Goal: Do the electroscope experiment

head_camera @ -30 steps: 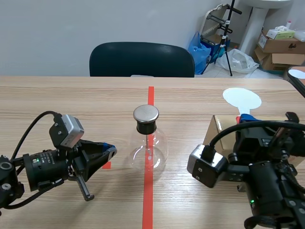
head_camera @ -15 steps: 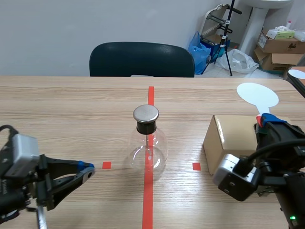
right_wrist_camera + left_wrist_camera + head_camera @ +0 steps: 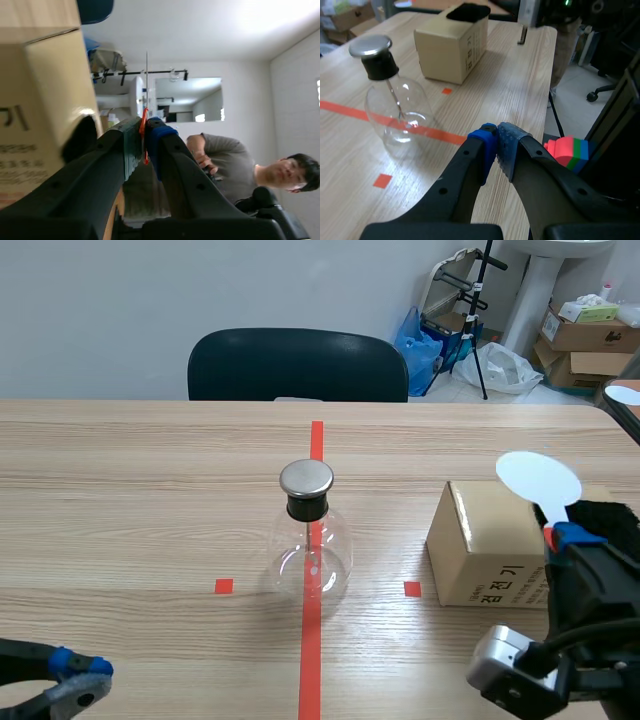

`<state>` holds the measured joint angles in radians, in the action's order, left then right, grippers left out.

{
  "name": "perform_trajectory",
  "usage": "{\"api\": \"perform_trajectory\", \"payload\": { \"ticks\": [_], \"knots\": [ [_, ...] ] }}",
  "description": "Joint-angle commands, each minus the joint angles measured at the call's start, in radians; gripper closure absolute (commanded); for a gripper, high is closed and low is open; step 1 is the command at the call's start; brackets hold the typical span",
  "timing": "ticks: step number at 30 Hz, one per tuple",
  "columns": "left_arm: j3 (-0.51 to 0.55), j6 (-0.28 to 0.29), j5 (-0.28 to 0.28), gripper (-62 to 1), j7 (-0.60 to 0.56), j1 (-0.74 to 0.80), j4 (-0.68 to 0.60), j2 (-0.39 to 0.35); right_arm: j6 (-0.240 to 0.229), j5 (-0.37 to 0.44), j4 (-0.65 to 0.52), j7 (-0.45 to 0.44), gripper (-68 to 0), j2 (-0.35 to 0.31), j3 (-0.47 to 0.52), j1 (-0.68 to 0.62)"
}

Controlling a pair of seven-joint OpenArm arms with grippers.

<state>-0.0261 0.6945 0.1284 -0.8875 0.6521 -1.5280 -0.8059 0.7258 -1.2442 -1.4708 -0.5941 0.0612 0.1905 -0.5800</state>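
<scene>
The electroscope, a clear glass flask with a black stopper and a flat metal cap, stands on the red centre line. In the left wrist view the electroscope is ahead of my left gripper, whose pads are pressed together on nothing. That left gripper is raised above the near left corner of the table. My right gripper is shut on the red handle of a white round paddle, held upright over the cardboard box. From the right wrist the paddle shows edge-on above the right gripper.
A dark chair stands behind the far table edge. Cardboard boxes and bags lie on the floor at the back right. A person is in the right wrist view beyond the box.
My left arm has drawn back from beside the flask to the near left corner. My right arm has also pulled back toward the near edge, the paddle moving right, then nearer, to over the box.
</scene>
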Motion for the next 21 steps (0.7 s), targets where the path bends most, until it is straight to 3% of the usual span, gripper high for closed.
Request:
{"api": "perform_trajectory", "payload": {
  "ticks": [1, 9, 11, 15, 17, 21],
  "knots": [
    [0.010, 0.002, -0.021, -3.2, -0.013, -0.011, -0.021, 0.012, 0.057, 0.011, 0.022, 0.003, -1.0, -0.003, 0.000, 0.035],
    [0.029, 0.002, -0.021, -4.3, -0.005, -0.012, -0.061, 0.010, 0.057, -0.032, 0.107, 0.054, -1.0, -0.003, -0.002, 0.089],
    [0.029, 0.002, -0.020, -13.0, -0.006, -0.013, -0.061, 0.010, 0.057, -0.057, 0.121, 0.061, -1.0, -0.003, -0.003, 0.093],
    [0.029, 0.002, -0.021, -49.3, -0.013, -0.013, -0.062, 0.010, 0.057, -0.077, 0.135, 0.065, -1.0, -0.002, -0.003, 0.096],
    [0.028, 0.002, -0.036, -62.3, -0.029, -0.013, -0.062, 0.011, 0.057, -0.090, 0.136, 0.072, -1.0, -0.002, -0.003, 0.096],
    [0.028, 0.002, -0.093, -62.3, -0.034, -0.017, -0.062, 0.010, 0.055, -0.114, 0.143, 0.098, -1.0, -0.003, -0.008, 0.103]
  ]
}}
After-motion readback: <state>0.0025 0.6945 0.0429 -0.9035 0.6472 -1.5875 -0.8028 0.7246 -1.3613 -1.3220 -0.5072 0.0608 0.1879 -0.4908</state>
